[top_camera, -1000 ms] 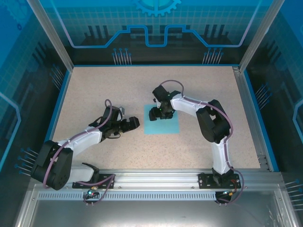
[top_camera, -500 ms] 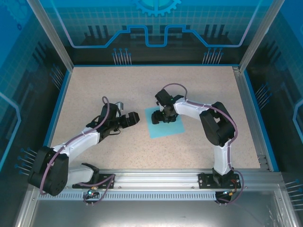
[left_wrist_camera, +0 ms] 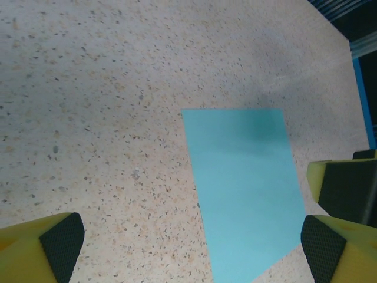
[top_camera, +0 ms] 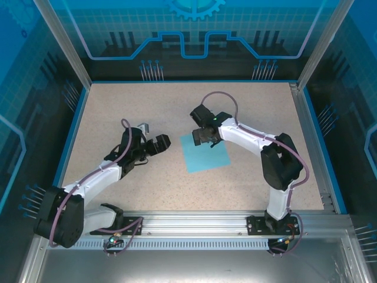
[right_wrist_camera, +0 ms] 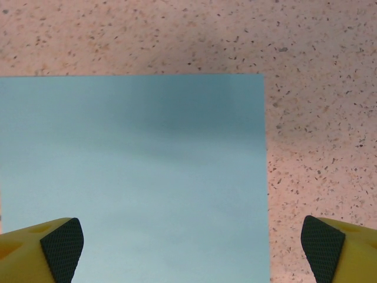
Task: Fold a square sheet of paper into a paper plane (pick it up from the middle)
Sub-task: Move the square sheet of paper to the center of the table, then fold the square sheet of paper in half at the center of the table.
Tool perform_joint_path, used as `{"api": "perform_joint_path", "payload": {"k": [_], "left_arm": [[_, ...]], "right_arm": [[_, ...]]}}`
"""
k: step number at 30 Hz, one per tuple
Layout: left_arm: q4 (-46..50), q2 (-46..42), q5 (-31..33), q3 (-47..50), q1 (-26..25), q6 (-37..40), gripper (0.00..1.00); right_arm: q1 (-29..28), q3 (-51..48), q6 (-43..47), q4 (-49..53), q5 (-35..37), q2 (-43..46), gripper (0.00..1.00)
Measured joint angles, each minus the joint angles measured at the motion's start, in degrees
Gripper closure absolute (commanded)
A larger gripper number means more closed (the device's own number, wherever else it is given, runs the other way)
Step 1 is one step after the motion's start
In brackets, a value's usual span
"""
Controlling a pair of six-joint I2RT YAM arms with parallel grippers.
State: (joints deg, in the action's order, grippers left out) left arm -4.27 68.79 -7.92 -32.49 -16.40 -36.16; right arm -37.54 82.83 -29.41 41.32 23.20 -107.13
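Observation:
The square sheet of paper lies flat and unfolded on the speckled table, turned slightly askew; no paper plane is in view. My right gripper hovers over the sheet's far edge, open and empty. In the right wrist view the sheet spreads beneath the right gripper, whose fingertips stand wide apart. My left gripper is open to the left of the sheet, apart from it. In the left wrist view the sheet lies ahead of the left gripper, toward its right finger.
The speckled table is ringed by a blue rim and metal frame posts. A finger of the right gripper shows at the right edge of the left wrist view. Bare tabletop lies around the sheet.
My right gripper has opened wider and drawn back toward the sheet's far edge. The sheet has turned slightly. The left arm has reached a little farther out.

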Motion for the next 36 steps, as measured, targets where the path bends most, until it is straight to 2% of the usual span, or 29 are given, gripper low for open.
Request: {"api": "perform_joint_path", "payload": {"k": [5, 8, 16, 28, 36], "left_arm": [[-0.81, 1.84, -3.10, 0.00, 1.09, -1.44, 0.01], [-0.79, 2.10, -4.52, 0.00, 1.09, -1.44, 0.01], [-0.96, 2.54, -6.38, 0.00, 1.09, -1.42, 0.01], [-1.22, 4.74, -8.74, 0.00, 1.09, -1.42, 0.01], [-1.20, 5.46, -9.11, 0.00, 1.09, -1.38, 0.01]], "right_arm": [[7.61, -0.20, 0.09, 0.09, -11.23, -3.91, 0.01], [7.69, -1.75, 0.94, 0.09, -13.05, -4.66, 0.01], [1.97, 0.81, 2.47, 1.84, -13.86, -5.51, 0.04], [1.68, 10.16, 4.00, 8.17, -13.27, -14.14, 0.07], [1.46, 12.74, 4.00, 10.36, -13.42, -17.03, 0.06]]}}
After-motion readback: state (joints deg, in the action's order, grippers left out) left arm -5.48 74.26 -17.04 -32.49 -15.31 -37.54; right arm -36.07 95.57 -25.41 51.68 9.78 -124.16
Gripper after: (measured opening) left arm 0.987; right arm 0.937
